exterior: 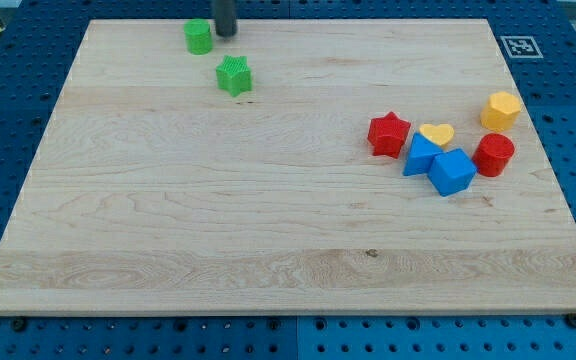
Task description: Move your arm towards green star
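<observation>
The green star (234,76) lies on the wooden board (218,220) near the view's top left. My tip (225,34) is a dark rod end at the view's top edge, just above the star and a short gap away from it. A green cylinder (198,37) stands right beside the tip, on its left.
A cluster sits at the view's right: a red star (389,134), a yellow heart (436,133), a blue triangle-like block (420,156), a blue cube (452,171), a red cylinder (494,154) and a yellow block (501,110). A marker tag (519,46) is at the board's top right corner.
</observation>
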